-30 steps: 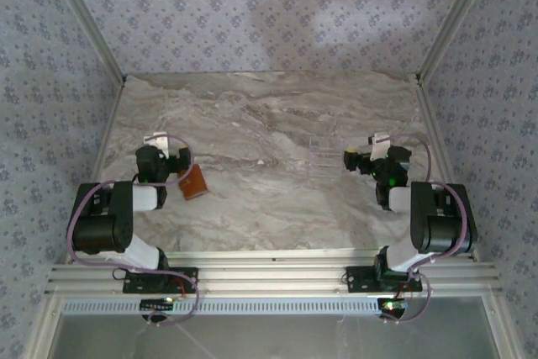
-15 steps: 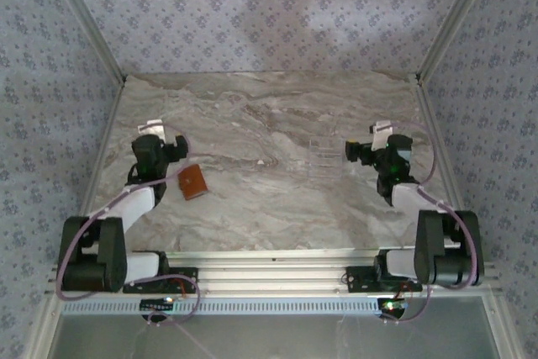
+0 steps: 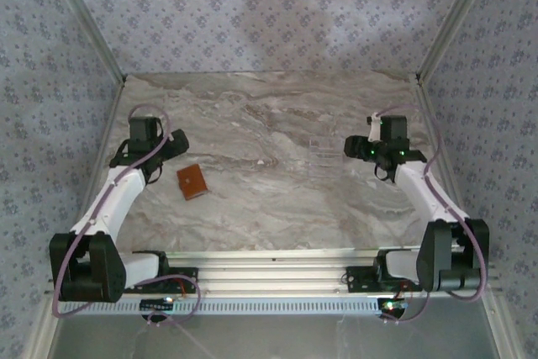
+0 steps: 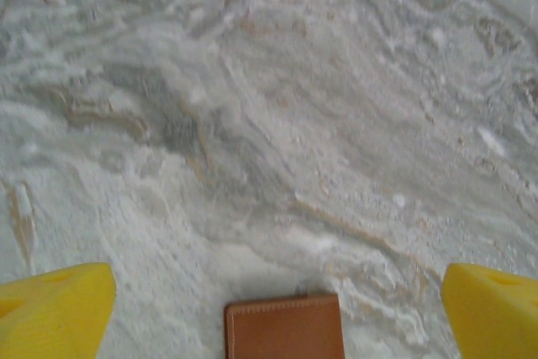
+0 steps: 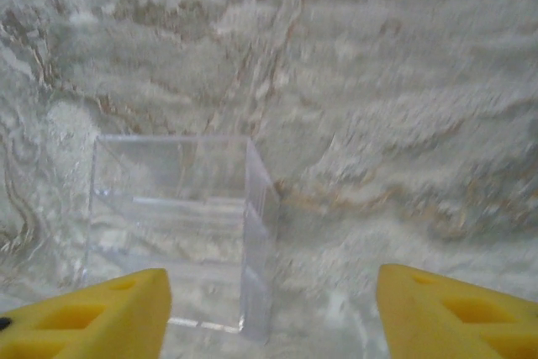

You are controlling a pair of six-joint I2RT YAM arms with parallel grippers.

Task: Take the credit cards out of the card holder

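Note:
The card holder (image 3: pixel 192 182) is a small brown leather wallet lying shut on the marble table, left of centre. Its stitched far edge (image 4: pixel 284 325) shows at the bottom of the left wrist view. The credit cards are hidden. My left gripper (image 3: pixel 178 144) hovers behind and left of the wallet, and its yellow fingers (image 4: pixel 55 308) are spread wide. It is open (image 4: pixel 276 275) with only table between them. My right gripper (image 3: pixel 350 148) is open (image 5: pixel 271 282) too, holding nothing.
A clear see-through plastic rack (image 3: pixel 322 150) stands just left of the right gripper; its near right corner (image 5: pixel 256 275) lies ahead of the right fingers. Metal rails (image 3: pixel 108 136) and patterned walls border the table on the left, right and far sides.
Both arms have drawn their elbows back and raised their grippers over the table. The left gripper has turned but is still behind the wallet. The wallet and the rack have not moved.

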